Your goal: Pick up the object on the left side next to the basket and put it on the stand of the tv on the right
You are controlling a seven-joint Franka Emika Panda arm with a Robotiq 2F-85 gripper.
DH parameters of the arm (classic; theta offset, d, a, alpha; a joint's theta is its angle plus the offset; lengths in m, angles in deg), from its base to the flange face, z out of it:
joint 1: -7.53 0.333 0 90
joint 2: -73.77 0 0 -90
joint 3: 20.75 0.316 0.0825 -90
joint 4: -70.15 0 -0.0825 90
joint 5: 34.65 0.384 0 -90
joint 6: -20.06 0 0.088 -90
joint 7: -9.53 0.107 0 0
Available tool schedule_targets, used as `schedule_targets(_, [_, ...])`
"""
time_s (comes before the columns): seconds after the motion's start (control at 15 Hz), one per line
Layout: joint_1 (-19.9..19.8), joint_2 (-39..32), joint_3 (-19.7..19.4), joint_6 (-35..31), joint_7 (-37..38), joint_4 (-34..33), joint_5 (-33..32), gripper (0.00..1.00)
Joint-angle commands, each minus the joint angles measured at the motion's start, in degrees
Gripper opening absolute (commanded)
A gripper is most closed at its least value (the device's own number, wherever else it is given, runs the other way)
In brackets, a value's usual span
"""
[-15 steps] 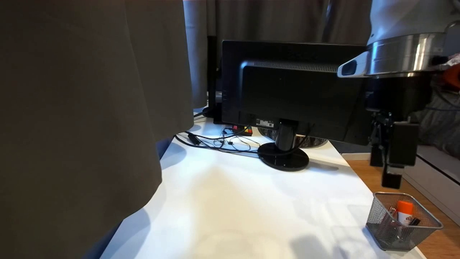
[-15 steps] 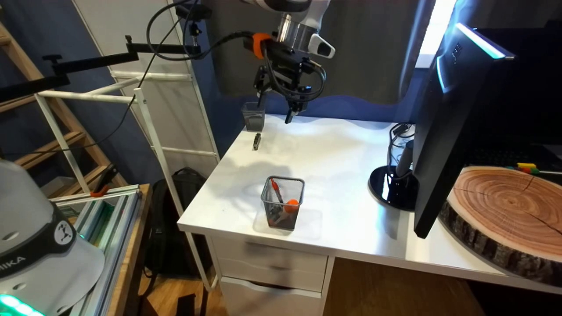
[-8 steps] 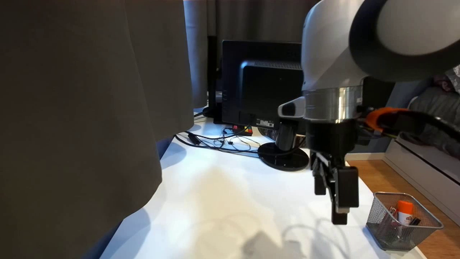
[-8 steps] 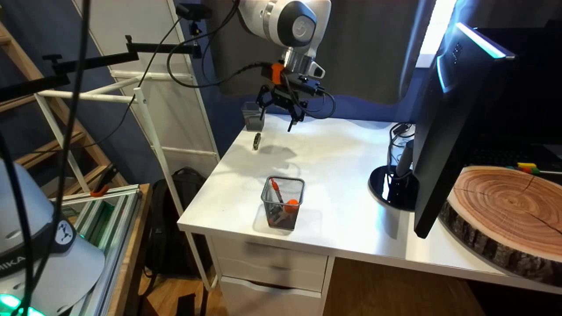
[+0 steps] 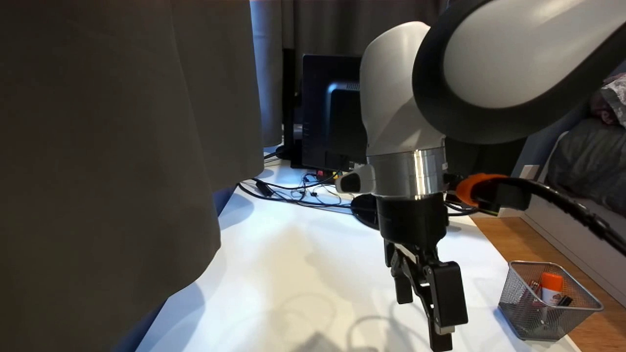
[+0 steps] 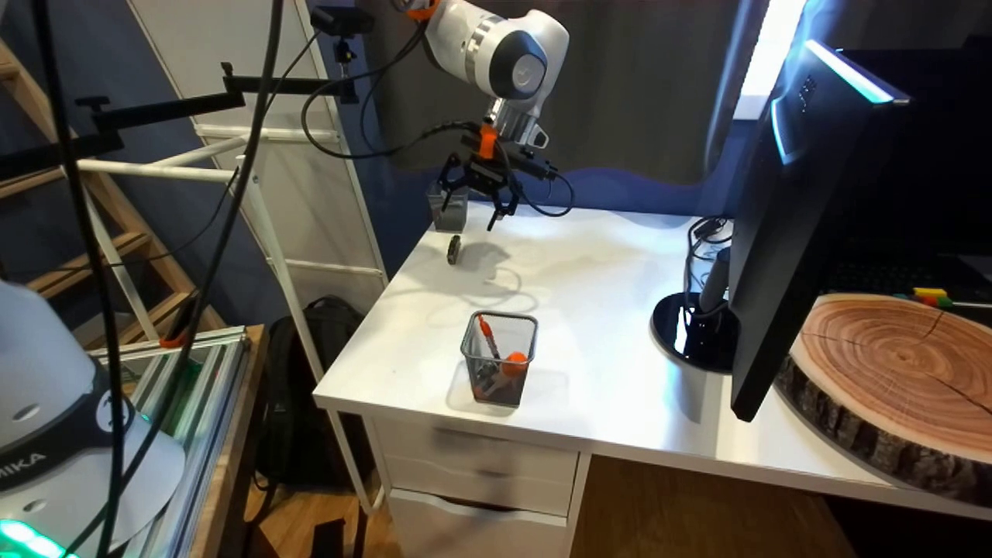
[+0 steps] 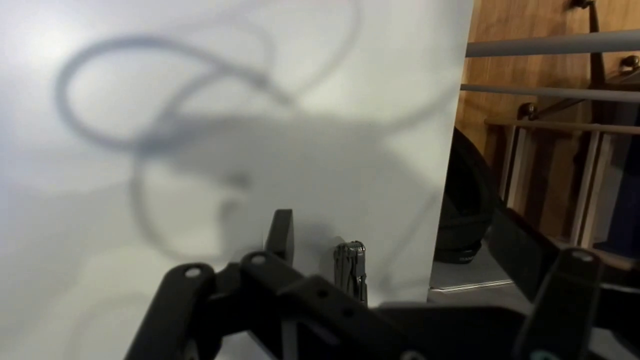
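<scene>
A small dark metallic multitool (image 6: 453,249) lies on the white table beside the far grey wire-mesh basket (image 6: 452,220). It also shows in the wrist view (image 7: 351,267), partly hidden by a finger linkage. My gripper (image 6: 470,215) is open and empty above the table, near the multitool and overlapping the far basket in that exterior view. In the wrist view the gripper (image 7: 400,237) has its fingers wide apart, with the multitool between them but lower down. The black tv (image 6: 806,209) stands on its round black stand (image 6: 690,333); in an exterior view my arm partly covers the stand (image 5: 364,210).
A second wire-mesh basket (image 6: 500,376) with a red pen and an orange-capped stick stands near the table's front edge. Black cables (image 5: 293,198) lie behind the stand. A wood slab (image 6: 891,364) lies right of the tv. A grey curtain (image 5: 122,146) hangs over the table side.
The arm has moved across and lower, from in front of the tv's far end toward the multitool's side of the table. The gripper has stayed open. The multitool and baskets have not moved.
</scene>
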Motion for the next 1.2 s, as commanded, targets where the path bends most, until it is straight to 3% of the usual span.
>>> schedule_targets(0.0, [2.1, -4.3, -0.2, 1.1, 0.6, -3.8, -2.0, 1.0])
schedule_targets(0.33, [7.7, -11.5, -0.5, 0.3, 4.0, -8.5, -5.7, 1.0])
schedule_targets(0.6, [12.8, -14.5, -3.2, -0.2, 7.1, -12.3, -14.9, 1.0])
schedule_targets(0.8, [13.9, -15.8, -4.0, -2.3, 8.1, -14.3, -19.0, 1.0])
schedule_targets(1.13, [13.3, -17.8, -2.1, -6.1, 5.9, -16.8, -18.5, 1.0])
